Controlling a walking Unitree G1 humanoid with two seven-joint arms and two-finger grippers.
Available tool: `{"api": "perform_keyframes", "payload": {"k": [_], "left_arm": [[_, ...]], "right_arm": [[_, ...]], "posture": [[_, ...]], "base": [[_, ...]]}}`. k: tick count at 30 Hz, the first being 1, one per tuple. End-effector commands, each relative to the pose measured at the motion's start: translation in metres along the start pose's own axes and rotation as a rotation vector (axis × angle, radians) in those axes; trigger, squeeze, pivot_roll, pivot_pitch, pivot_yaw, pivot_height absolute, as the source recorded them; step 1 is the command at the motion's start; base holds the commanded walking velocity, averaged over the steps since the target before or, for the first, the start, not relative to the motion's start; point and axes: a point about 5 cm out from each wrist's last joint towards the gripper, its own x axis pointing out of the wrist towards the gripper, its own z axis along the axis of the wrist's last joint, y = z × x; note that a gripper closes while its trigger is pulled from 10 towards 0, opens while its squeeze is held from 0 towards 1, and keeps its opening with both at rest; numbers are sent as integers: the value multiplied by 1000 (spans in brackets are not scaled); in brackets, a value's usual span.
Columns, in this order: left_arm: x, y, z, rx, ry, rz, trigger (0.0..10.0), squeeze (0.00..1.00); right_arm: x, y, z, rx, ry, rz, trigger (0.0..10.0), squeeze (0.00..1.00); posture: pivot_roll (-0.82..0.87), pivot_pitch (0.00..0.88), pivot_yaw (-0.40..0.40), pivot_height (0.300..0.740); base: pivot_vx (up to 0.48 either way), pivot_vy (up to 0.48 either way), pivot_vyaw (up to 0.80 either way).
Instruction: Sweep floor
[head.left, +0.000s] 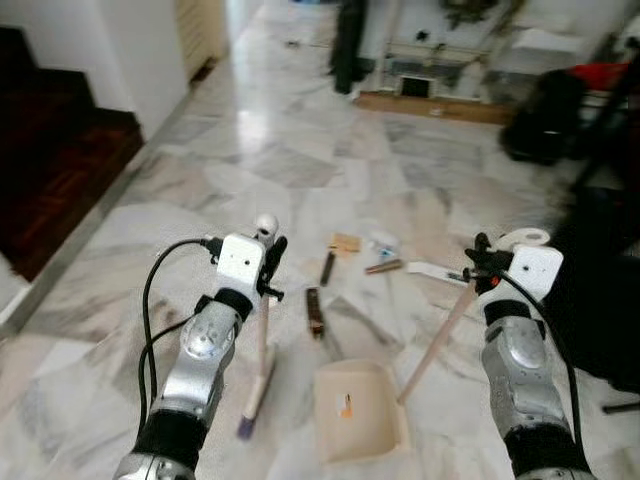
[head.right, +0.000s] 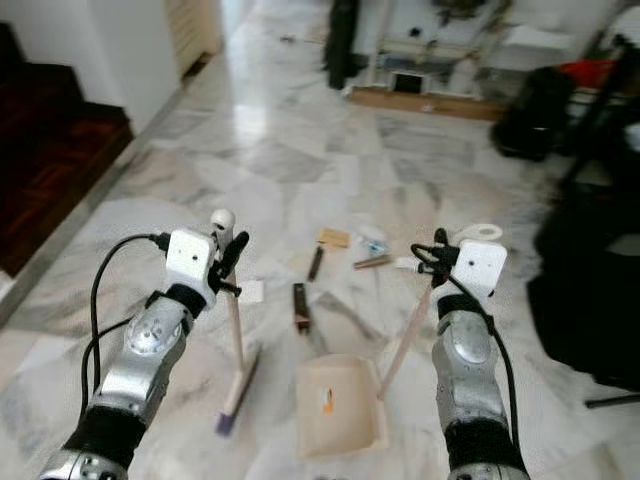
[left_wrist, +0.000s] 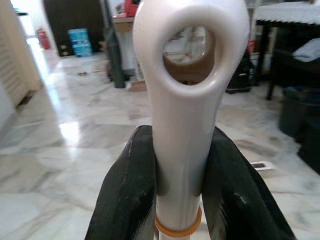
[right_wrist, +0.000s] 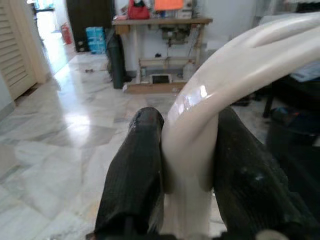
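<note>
Several scraps (head.left: 345, 258) lie on the marble floor (head.left: 300, 170) beyond the dustpan (head.left: 360, 408). Left tool (head.left: 270, 262) clamps the broom (head.left: 260, 350); right tool (head.left: 483, 265) clamps the dustpan handle (head.left: 440, 335). Blurred dark furniture (head.left: 545, 115) behind.

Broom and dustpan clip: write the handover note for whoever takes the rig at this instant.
Left gripper: shut on the cream long-handled broom, bristles on the marble floor.
Right gripper: shut on the cream long-handled dustpan, pan resting on the floor beside the broom head.
Done: both tools in hand, pan looks nearly empty.
Left: the scattered litter lies ahead of the pan, unswept; a dark stick-like piece lies nearest.
</note>
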Motion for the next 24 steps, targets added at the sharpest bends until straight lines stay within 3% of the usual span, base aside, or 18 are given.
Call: {"api": "perform_keyframes", "payload": {"k": [1, 7, 16, 24], "left_arm": [[7, 4, 7, -33, -31, 34, 10000, 0], [11, 8, 4, -88, -23, 69, 10000, 0], [21, 17, 6, -97, -24, 91, 10000, 0], [25, 14, 6, -93, -28, 85, 10000, 0]], "right_arm": [[1, 0, 12, 24, -67, -6, 10000, 0], [-3, 2, 11, 43, -88, -16, 10000, 0], [-12, 10, 3, 72, -93, -47, 10000, 0], [-15, 8, 3, 76, -99, -47, 10000, 0]], "posture": [[75, 42, -8, 740], [69, 0, 19, 740], [52, 0, 61, 740], [54, 0, 46, 740]], "base": [[0, 0, 0], [0, 0, 0], [0, 0, 0], [77, 0, 0]]}}
